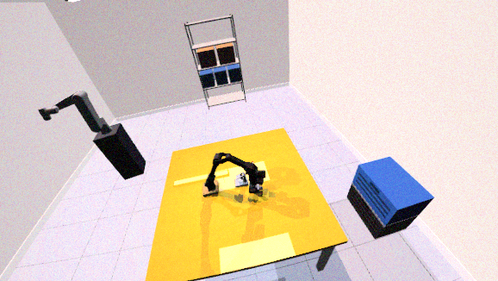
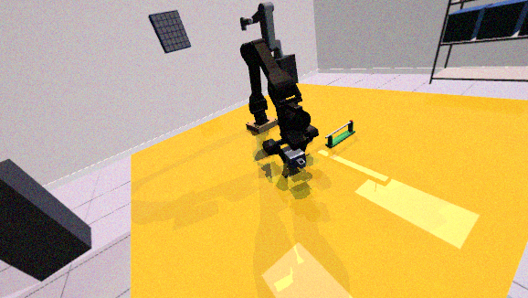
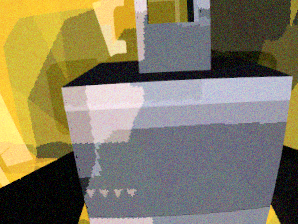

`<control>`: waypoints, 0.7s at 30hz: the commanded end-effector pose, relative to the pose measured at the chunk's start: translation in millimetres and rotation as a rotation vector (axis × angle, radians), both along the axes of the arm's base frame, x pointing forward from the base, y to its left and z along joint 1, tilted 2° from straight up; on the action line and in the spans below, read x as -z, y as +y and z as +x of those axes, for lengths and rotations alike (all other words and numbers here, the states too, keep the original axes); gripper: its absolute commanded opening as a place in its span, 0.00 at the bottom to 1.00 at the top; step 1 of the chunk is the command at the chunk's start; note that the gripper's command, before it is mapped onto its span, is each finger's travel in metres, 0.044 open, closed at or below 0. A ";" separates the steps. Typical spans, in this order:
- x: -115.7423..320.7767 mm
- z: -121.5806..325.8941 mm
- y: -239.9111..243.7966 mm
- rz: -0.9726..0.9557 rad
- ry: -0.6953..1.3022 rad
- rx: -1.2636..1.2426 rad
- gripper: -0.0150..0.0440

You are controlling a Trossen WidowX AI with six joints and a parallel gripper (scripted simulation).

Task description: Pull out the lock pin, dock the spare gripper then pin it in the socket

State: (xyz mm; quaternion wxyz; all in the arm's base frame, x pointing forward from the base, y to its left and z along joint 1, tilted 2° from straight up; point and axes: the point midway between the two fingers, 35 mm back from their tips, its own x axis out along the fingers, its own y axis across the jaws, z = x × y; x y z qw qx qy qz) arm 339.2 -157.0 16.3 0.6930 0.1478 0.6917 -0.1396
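My gripper [image 1: 256,184] [image 2: 293,151] is closed on a large grey block [image 3: 185,165], which looks like the spare gripper. The dark fingers stand at both lower sides of it in the wrist view, with slivers of yellow table showing beside its lower end. A grey post with a square opening, apparently its spigot [image 3: 175,50], stands beyond the block's edge. A pale fixture [image 1: 241,180], possibly the mount, is between the arm's base and my gripper; the arm hides it in the exterior view. A silver pin [image 2: 340,130] with a red end lies across a green stand [image 2: 342,138]. Whether block and socket meet is unclear.
The yellow table [image 1: 189,241] [image 2: 411,137] carries the arm's base [image 1: 210,190] [image 2: 261,125]. The green stand is close beside the arm, on the shelf side. A second arm on a black pedestal [image 1: 121,151], a shelf rack and a blue cabinet [image 1: 392,190] stand off the table.
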 end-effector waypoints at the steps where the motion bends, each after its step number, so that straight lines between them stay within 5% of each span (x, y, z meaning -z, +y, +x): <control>1: -1.1 0.4 -0.3 -0.002 -0.003 0.000 1.00; 21: -36.2 -4.8 2.0 0.011 0.025 0.000 1.00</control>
